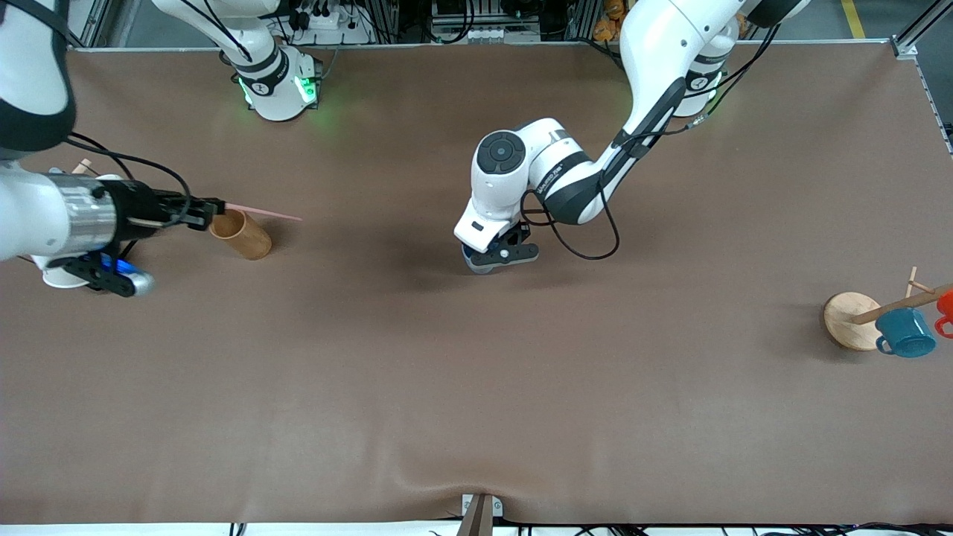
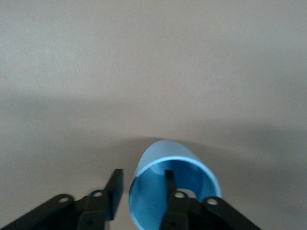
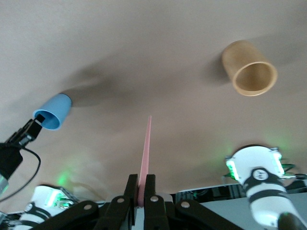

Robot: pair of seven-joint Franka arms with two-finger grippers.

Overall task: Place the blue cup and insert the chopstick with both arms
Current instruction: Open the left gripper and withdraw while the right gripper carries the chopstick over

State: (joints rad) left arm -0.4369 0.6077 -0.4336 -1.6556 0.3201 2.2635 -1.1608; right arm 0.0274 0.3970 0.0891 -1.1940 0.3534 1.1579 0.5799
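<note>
A matte brown bench is shown. At its middle the smooth blue cup stands with its rim between the fingers of the opening left pincer. The thin pink chopstick is clamped in the right pincer — over a tan wooden cylinder.

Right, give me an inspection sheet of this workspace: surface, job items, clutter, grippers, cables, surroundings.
Surface: brown table mat, with a ripple at the edge nearest the front camera.
Job's things: blue cup standing on the mat at mid-table; chopstick held in the air.
Clutter: tan wooden cylinder toward the right arm's end; wooden rack with a teal mug and a red item toward the left arm's end.
Grippers: left gripper opening around the cup's rim, one finger inside; right gripper shut on the chopstick, over the tan wooden cylinder.
Cables: black cable loops hang from both arms.
Surroundings: metal frame and wiring at the bases' edge of the table.
</note>
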